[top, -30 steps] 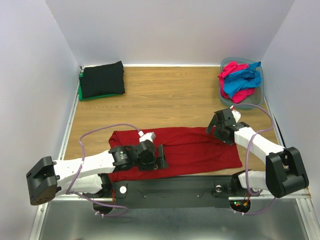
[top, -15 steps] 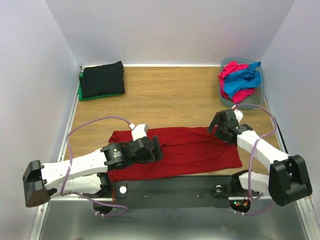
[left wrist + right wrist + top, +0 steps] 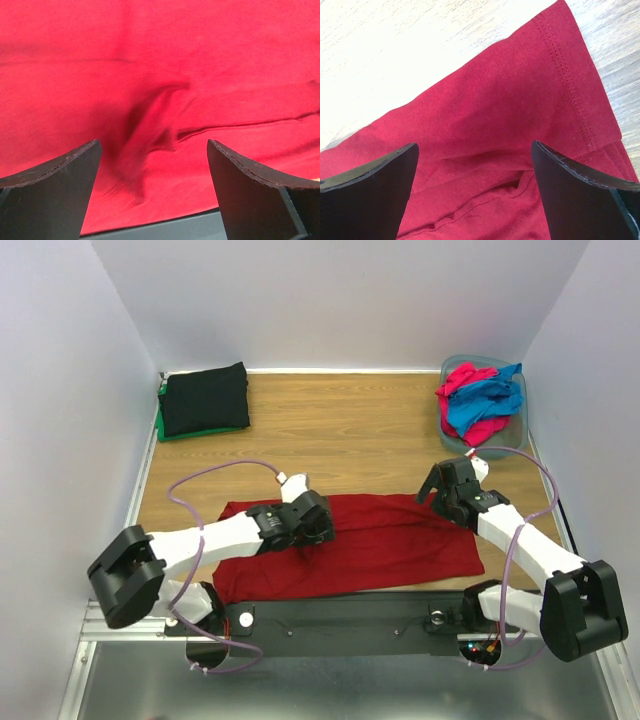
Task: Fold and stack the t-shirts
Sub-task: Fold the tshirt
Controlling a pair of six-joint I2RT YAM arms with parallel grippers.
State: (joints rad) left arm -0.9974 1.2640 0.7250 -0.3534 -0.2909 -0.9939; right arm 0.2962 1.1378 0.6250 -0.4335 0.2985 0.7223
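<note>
Both wide apart and gripping nothing, left gripper [image 3: 152,143] and right gripper [image 3: 475,145] are hovering low over the partly folded dark red soft-cloth t-shirt [image 3: 400,545].

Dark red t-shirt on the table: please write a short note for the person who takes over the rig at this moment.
Grippers: the left gripper is open over a wrinkle in the dark red t-shirt, holding nothing. The right gripper is open over its far right corner, holding nothing.
Things: dark red t-shirt folded lengthwise at the near edge. The black t-shirt lies folded on the green t-shirt, far left corner. The pink t-shirt and blue t-shirt are bunched in the tub, far right.
Done: black and green stacked.
Left: finish folding the red, stack it, then pink and blue.
</note>
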